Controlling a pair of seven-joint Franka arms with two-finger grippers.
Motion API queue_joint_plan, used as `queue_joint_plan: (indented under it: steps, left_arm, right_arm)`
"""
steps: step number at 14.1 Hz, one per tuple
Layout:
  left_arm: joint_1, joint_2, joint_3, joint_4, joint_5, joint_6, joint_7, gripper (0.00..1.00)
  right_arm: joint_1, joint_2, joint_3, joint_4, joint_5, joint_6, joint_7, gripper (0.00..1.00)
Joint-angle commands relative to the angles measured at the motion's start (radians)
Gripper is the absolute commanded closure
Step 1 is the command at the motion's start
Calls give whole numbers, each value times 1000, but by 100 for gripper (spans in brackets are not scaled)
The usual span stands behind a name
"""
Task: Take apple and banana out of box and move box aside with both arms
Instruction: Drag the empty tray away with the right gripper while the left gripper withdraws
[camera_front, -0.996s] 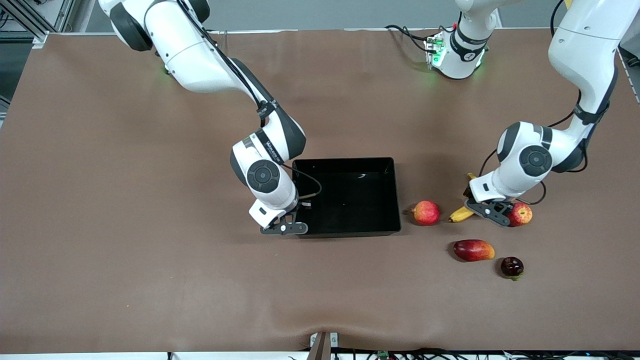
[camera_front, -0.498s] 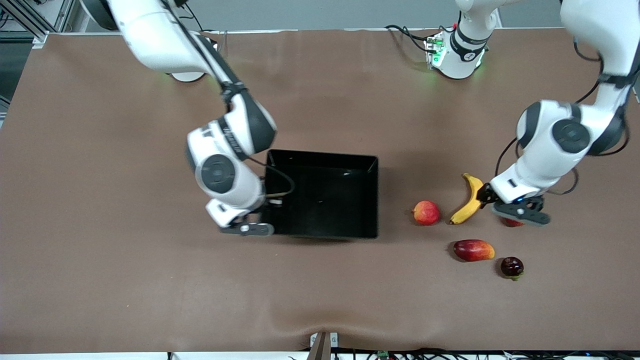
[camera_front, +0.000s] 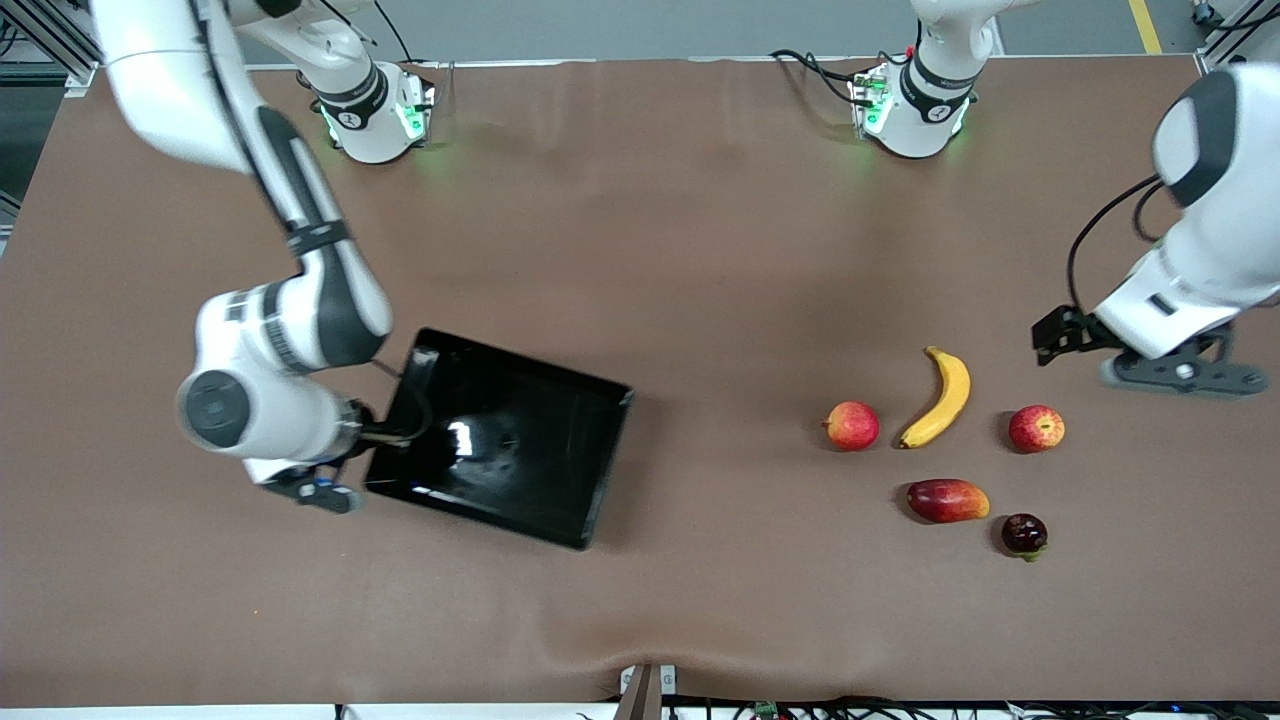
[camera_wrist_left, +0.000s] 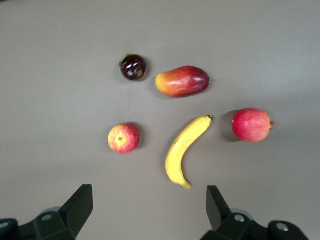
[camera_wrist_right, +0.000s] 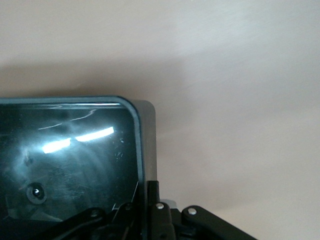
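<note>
Above the brown counter, toward the right arm's end, hangs the box, a glossy black tray with low walls, turned at an angle and empty. The right claw is pinching the box wall at the end toward that arm, and in the right wrist view the thin wall runs straight down into the pressed-together fingers. The box looks stiff, light and slick, so a grip on a thin rim like this could let it pivot or slip; a hold near the middle of a wall, with a second hold on the facing wall, would likely steady it. Well apart, toward the left arm's end, the fruit lies on the bare counter. The banana curves between a paler pink-red fruit and the apple, touching neither. A mango and a small dark fruit lie nearer the front camera. The left claw hangs over bare counter near the apple, fingers spread wide and holding nothing. Both task fruits are already out of the box. The apple looks firm and smooth, best taken across its widest part; the banana is softer and bruises easily, best taken gently at mid-length.
</note>
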Motion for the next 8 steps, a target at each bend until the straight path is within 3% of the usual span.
queue_joint_plan:
  steps: [1, 3, 8]
  left_arm:
    - [-4, 13, -7, 155, -17, -153, -44, 0]
    - [-4, 15, -8, 223, -15, -227, -37, 0]
    - [-1, -34, -20, 286, -60, -341, -63, 0]
  right_arm:
    - [-122, -48, 26, -48, 8, 5, -138, 100]
    - [-194, -41, 24, -50, 4, 6, -232, 100]
    - [-349, -15, 26, -50, 9, 63, -519, 100]
